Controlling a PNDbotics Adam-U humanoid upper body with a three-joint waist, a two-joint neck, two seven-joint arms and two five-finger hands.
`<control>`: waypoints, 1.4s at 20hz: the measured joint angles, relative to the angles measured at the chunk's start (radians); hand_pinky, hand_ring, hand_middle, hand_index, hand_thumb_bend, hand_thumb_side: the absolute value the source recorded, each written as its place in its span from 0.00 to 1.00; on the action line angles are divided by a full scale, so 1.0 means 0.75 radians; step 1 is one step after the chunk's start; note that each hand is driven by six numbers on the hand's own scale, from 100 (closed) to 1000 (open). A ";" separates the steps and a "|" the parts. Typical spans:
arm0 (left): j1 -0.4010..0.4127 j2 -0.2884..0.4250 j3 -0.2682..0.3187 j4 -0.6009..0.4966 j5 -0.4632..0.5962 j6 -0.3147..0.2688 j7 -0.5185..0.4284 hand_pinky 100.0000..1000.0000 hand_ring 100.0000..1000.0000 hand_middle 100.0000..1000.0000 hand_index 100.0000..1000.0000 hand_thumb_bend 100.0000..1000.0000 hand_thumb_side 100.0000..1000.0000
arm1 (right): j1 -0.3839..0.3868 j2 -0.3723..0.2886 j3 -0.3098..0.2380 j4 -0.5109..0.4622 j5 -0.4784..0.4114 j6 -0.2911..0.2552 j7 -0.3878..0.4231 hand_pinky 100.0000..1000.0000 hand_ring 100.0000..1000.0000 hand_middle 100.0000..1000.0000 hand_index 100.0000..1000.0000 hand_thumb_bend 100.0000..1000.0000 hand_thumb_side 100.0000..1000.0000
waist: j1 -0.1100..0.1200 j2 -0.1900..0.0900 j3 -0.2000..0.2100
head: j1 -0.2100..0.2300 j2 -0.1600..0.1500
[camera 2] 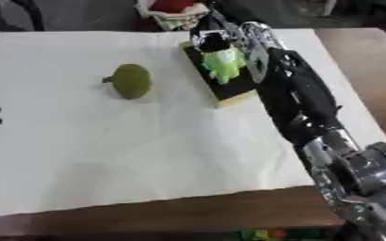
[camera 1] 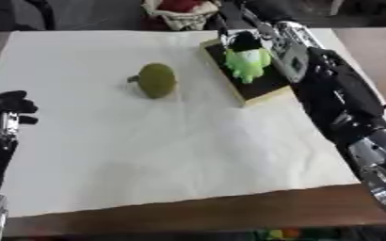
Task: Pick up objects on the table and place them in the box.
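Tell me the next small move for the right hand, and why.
Probably open the right hand and release the bright green toy: the toy already appears to sit in the dark, yellow-rimmed box. The olive-green fruit still lies on the white sheet, to fetch next.

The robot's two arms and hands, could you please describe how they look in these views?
The right arm is mostly matte black casing, with shiny silver, rounded joint housings near the lower corner and a silver-grey section by the wrist. The right hand is black with silvery parts. The left hand is black, with silver metal showing on the arm below it. No markings can be made out.
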 measured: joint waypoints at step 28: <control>-0.012 -0.002 -0.014 0.000 0.011 -0.003 -0.019 0.56 0.60 0.52 0.69 0.00 0.64 | 0.076 0.250 0.034 0.085 0.269 -0.065 0.083 0.77 0.81 0.67 0.84 0.00 0.21 | 0.017 0.009 0.054 | -0.055 0.000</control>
